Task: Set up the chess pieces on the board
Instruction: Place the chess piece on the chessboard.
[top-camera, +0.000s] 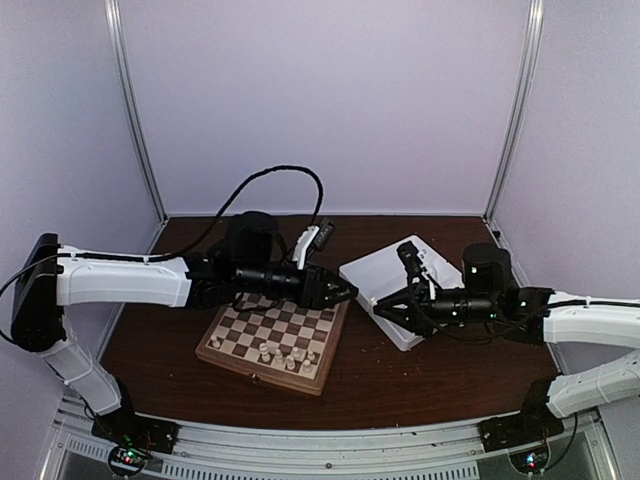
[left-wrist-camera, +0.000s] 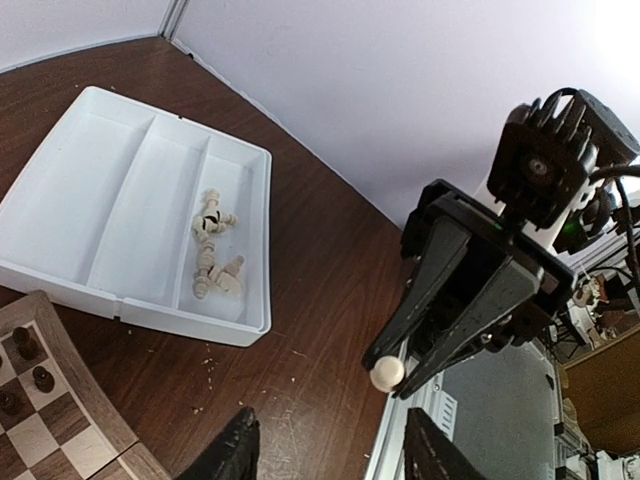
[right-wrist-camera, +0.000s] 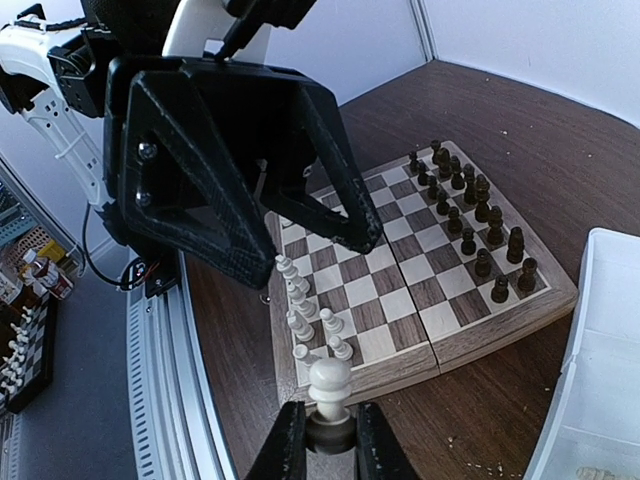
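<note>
Tabletop (top-camera: 385, 372) between board (top-camera: 238, 336) and tray (top-camera: 370, 276), perhaps narrow.

Soft, even overhead light, moderately bright, and the walls (top-camera: 330, 100) read lilac in the top view. That view is low-detail and a bit soft, with the dark table (top-camera: 400, 380) murky toward 6 o'clock. In the left wrist view there's a blown highlight at 1 o'clock; the white tray (left-wrist-camera: 100, 200) is near clipping but sharp, and the 6 o'clock edge is dark and blurred. In the right wrist view the table shows a pale sheen at 2 o'clock, the cream piece (right-wrist-camera: 329, 385) at 6 o'clock is slightly soft, and the board (right-wrist-camera: 400, 290) is crisp. Shadows are faint.
</note>
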